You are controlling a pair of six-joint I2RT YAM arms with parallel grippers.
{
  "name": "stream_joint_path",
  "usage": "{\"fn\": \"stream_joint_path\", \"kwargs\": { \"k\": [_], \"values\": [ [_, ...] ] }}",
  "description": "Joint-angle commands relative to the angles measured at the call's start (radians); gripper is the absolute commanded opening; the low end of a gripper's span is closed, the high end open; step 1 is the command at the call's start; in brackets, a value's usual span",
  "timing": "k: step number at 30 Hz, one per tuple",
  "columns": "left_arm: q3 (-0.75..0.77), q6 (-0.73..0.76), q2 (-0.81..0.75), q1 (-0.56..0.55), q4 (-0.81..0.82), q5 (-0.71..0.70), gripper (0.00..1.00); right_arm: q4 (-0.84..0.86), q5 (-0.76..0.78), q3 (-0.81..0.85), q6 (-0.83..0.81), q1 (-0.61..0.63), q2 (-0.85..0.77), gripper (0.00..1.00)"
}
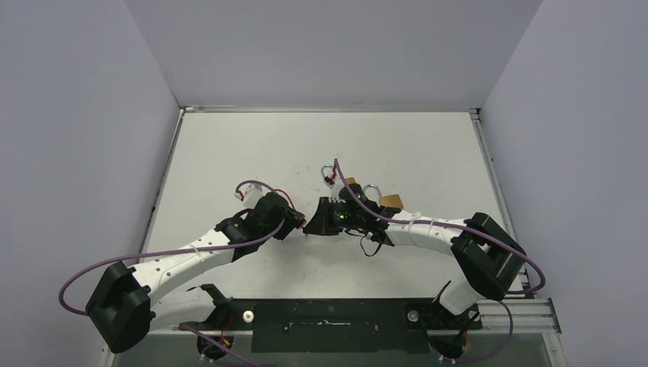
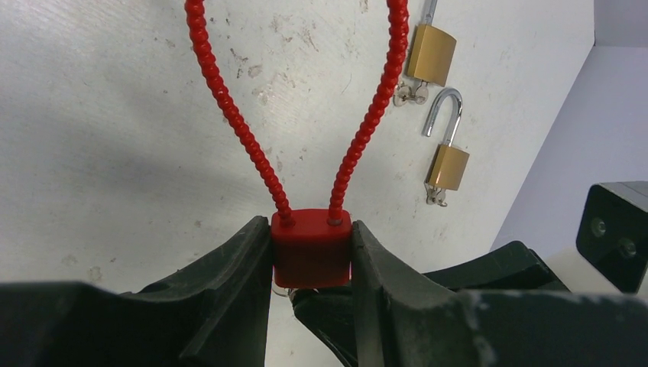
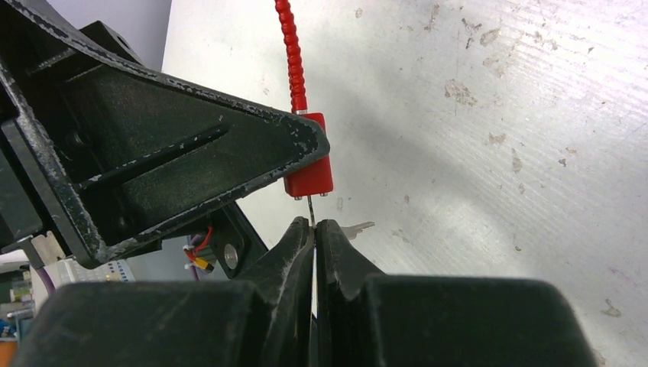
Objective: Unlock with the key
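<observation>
A red padlock (image 2: 312,248) with a long red beaded cable shackle (image 2: 229,107) is clamped by its sides between the fingers of my left gripper (image 2: 312,229), held above the table. From below, my right gripper (image 3: 313,225) is shut on a thin metal key (image 3: 311,206) whose blade runs up into the bottom of the red padlock (image 3: 309,172). A second key (image 3: 359,227) on the same ring sticks out beside the jaws. In the top view the two grippers meet tip to tip (image 1: 306,222) at mid-table.
Two brass padlocks lie on the white table (image 2: 115,115) beyond the grippers: one (image 2: 432,55) farther away, one (image 2: 448,167) with its steel shackle swung open, each with small keys at its base. Grey walls enclose the table.
</observation>
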Motion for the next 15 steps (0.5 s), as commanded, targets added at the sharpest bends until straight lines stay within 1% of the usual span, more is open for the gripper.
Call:
{"fn": "stream_joint_path", "kwargs": {
  "k": [1, 4, 6, 10, 13, 15],
  "values": [
    [0.008, -0.037, -0.041, -0.062, 0.098, 0.329, 0.0, 0.138, 0.183, 0.13, 0.033, -0.027, 0.02, 0.0],
    [0.008, -0.052, -0.05, -0.062, 0.097, 0.341, 0.0, 0.09, 0.206, 0.187, 0.064, -0.027, 0.059, 0.0],
    [0.01, -0.058, -0.049, -0.062, 0.101, 0.357, 0.0, 0.088, 0.2, 0.222, 0.065, -0.023, 0.079, 0.0],
    [0.007, -0.073, -0.042, -0.062, 0.124, 0.38, 0.0, 0.044, 0.264, 0.277, 0.013, 0.009, 0.096, 0.0],
    [0.012, -0.06, -0.064, -0.059, 0.084, 0.325, 0.0, 0.08, 0.248, 0.226, 0.013, 0.009, 0.074, 0.0],
    [0.004, -0.056, -0.086, -0.056, 0.073, 0.283, 0.0, 0.149, 0.227, 0.163, 0.017, 0.007, 0.035, 0.04]
  ]
}}
